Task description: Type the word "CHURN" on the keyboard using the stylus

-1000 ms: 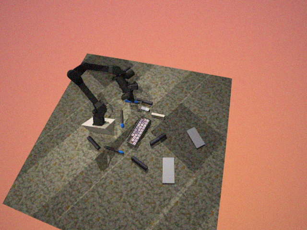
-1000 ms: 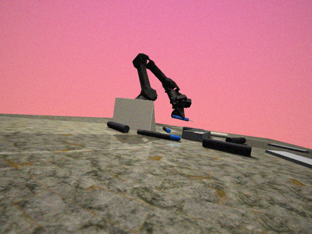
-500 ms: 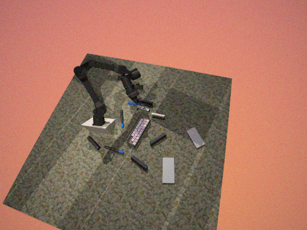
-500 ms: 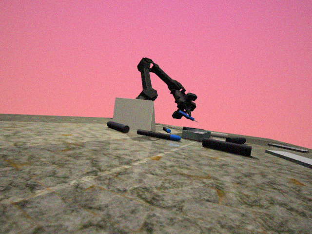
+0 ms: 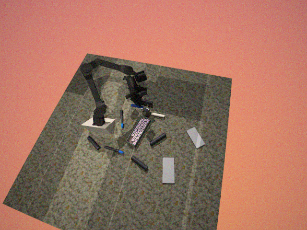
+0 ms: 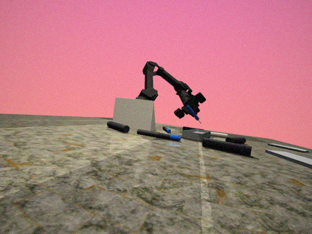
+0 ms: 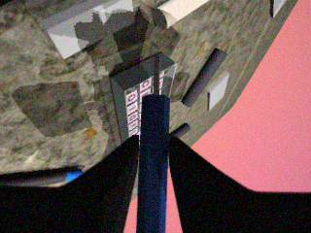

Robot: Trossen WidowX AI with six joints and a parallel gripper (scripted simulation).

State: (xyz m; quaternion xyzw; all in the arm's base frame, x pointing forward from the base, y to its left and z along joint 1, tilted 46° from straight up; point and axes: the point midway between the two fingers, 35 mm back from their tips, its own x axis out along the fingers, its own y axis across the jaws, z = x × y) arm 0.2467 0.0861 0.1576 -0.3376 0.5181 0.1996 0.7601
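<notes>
My gripper [image 5: 139, 103] [image 6: 190, 108] [image 7: 154, 142] is shut on the blue stylus [image 5: 136, 106] [image 6: 192, 113] [image 7: 154, 170]. In the exterior view the stylus slants down, with its thin metal tip in the air above the keyboard [image 5: 139, 130] [image 6: 196, 135] [image 7: 131, 113]. The keyboard is a dark grey box with rows of white and pink keys. In the wrist view the tip passes in front of the keyboard's near end and the stylus body hides part of its keys. The letters are too blurred to read surely.
Black cylinders [image 5: 93, 142] [image 5: 139, 162] [image 5: 158, 139] and blue-ended dark pens [image 5: 121, 117] [image 5: 111, 149] lie around the keyboard. A white cylinder [image 5: 158, 115] [image 7: 182, 10] and a pale block [image 7: 73, 41] lie beyond its far end. Two grey slabs [image 5: 168, 170] [image 5: 195, 137] lie to the right.
</notes>
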